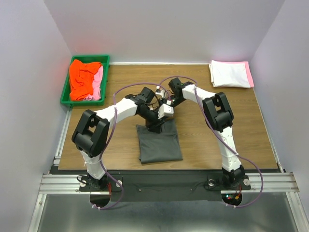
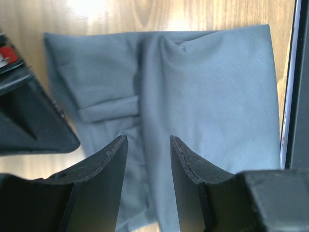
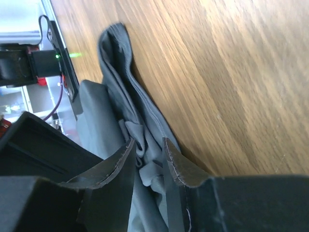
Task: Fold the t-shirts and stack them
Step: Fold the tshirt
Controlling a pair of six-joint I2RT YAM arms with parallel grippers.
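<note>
The dark charcoal grey t-shirt (image 1: pixel 159 144) lies folded into a rectangle on the wooden table, near the front middle. Both grippers meet over its far edge. My left gripper (image 1: pixel 155 124) hovers just above the cloth (image 2: pixel 207 96) with its jaws open and nothing pinched between them (image 2: pixel 148 142). Just behind it, my right gripper (image 1: pixel 166 112) is shut on a bunched fold of the same shirt (image 3: pixel 96 121) at the middle of its far edge; the fabric fills the gap between the fingers (image 3: pixel 148 145). Orange-red and light pink t-shirts (image 1: pixel 85 78) lie crumpled in a bin at the back left.
The green plastic bin (image 1: pixel 65 92) stands at the back left corner. A folded white and pink stack (image 1: pixel 231 73) rests at the back right. White walls close in on three sides. A metal rail (image 1: pixel 159 181) runs along the near table edge.
</note>
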